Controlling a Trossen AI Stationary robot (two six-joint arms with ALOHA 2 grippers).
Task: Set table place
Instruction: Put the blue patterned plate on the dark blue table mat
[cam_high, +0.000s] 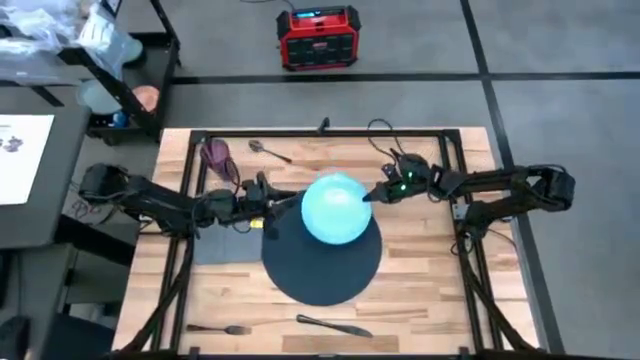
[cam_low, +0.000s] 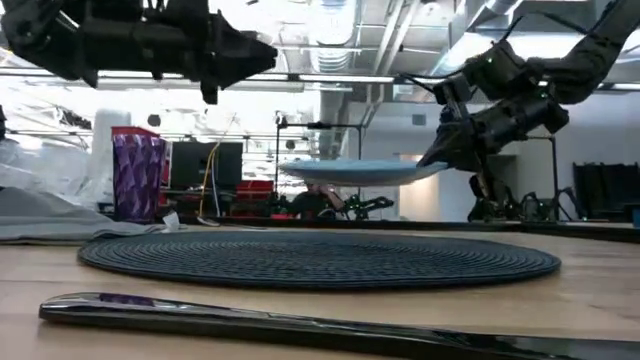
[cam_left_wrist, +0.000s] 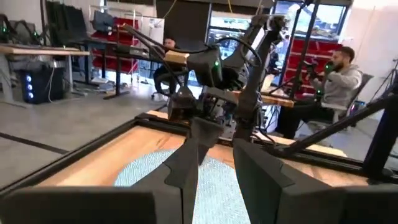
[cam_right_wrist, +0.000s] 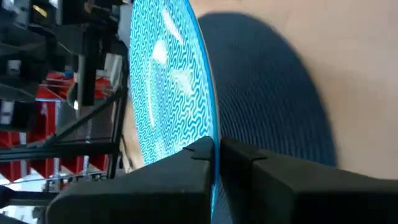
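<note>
High view: table (cam_high: 430, 290) carries the place (cam_high: 320, 262) at centre. Right gripper (cam_high: 372, 195) pinches the plate (cam_high: 335, 208) rim, plate airborne above it. Left gripper (cam_high: 285, 203) parted, empty, beside plate. Purple cup (cam_high: 213, 153), 1 knife (cam_high: 333, 326), 1 fork (cam_high: 215, 328) around.

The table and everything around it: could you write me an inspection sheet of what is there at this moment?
Surface: light wood table with a black rail frame.
Job's things: round dark mat lies flat; light blue plate is held level above it, not touching.
Clutter: grey napkin beside the mat; purple cup and spoon at the far edge; fork and knife at the near edge.
Grippers: right gripper pinches the plate's rim; left gripper hovers near the plate's other side, empty.
Cables: black cable loops attached to the right arm's gripper.
Surroundings: red case on the floor; seated person at a desk.
</note>
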